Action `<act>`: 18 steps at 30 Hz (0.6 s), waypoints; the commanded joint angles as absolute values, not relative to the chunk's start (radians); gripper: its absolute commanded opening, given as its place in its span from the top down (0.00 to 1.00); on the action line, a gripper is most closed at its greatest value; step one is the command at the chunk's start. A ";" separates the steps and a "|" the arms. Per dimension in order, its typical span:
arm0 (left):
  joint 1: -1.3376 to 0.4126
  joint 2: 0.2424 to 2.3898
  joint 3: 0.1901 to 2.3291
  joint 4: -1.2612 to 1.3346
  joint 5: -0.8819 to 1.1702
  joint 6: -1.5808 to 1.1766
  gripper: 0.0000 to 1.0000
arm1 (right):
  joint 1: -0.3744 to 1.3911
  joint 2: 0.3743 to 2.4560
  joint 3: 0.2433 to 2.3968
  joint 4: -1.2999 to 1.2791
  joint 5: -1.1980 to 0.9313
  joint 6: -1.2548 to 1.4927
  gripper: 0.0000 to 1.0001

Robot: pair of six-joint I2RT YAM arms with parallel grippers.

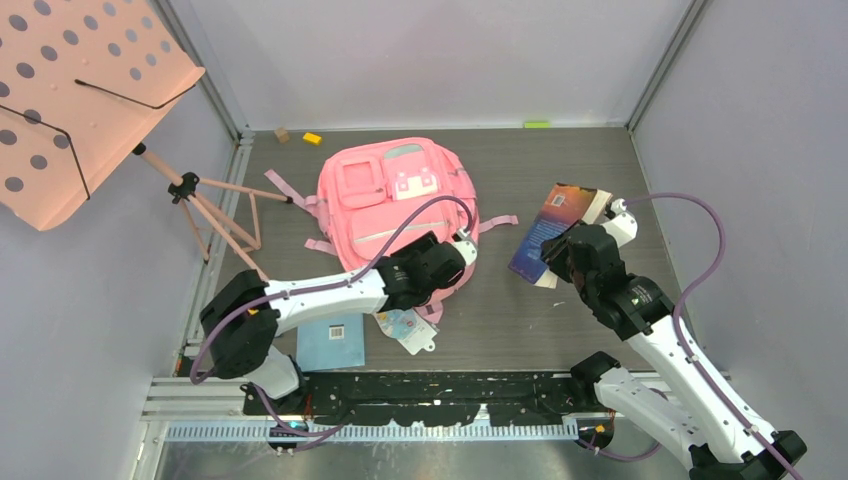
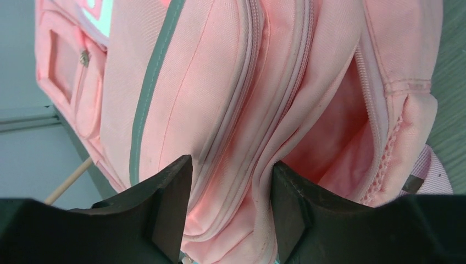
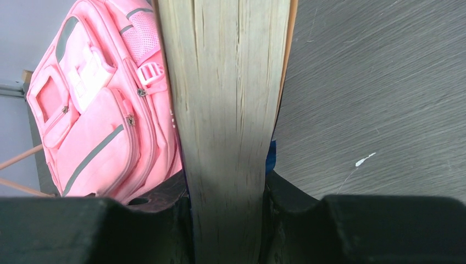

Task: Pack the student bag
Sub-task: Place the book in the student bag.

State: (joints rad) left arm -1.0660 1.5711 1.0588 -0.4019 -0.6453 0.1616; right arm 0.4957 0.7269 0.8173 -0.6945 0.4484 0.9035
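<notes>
Fabric of student bag (image 1: pixel 395 195) looks floppy; left gripper (image 2: pixel 231 181) gapes astride zip lip (image 2: pixel 258 137), likeliest hold; right gripper (image 3: pixel 228 192) clamps book (image 3: pixel 225 82).

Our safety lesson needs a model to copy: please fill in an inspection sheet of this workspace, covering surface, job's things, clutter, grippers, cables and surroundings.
Surface: grey wood-grain table.
Job's things: pink student bag lying flat, one compartment gaping; book in the right fingers.
Clutter: blue booklet, printed card, yellow block, green piece.
Grippers: left gripper, fingers astride the bag's zip edge, grip unclear; right gripper, fingers clamped on the book.
Cables: purple cables loop from both arms, one arcing over the bag.
Surroundings: salmon music stand at left; grey walls.
</notes>
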 commanded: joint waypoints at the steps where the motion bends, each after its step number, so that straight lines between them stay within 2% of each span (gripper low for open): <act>1: -1.054 1.487 1.030 -0.284 -0.828 0.187 0.47 | 0.499 0.704 0.840 -0.534 0.507 0.946 1.00; 5: -1.054 1.505 1.029 -0.312 -0.802 0.170 0.47 | 0.499 0.704 0.827 -0.520 0.491 0.959 1.00; 6: -1.054 1.517 1.033 -0.321 -0.801 0.167 0.51 | 0.499 0.705 0.824 -0.518 0.486 0.963 1.00; 8: -1.054 1.538 1.043 -0.328 -0.806 0.166 0.65 | 0.499 0.705 0.821 -0.517 0.473 0.972 1.00; 10: -1.054 1.547 1.064 -0.328 -0.824 0.165 0.91 | 0.498 0.705 0.819 -0.516 0.444 0.978 1.00; 11: -1.054 1.542 1.076 -0.326 -0.836 0.163 0.99 | 0.498 0.702 0.815 -0.516 0.434 0.988 1.00; 18: -1.053 1.419 1.155 -0.201 -0.881 0.236 1.00 | 0.499 0.706 0.808 -0.583 0.301 1.048 1.00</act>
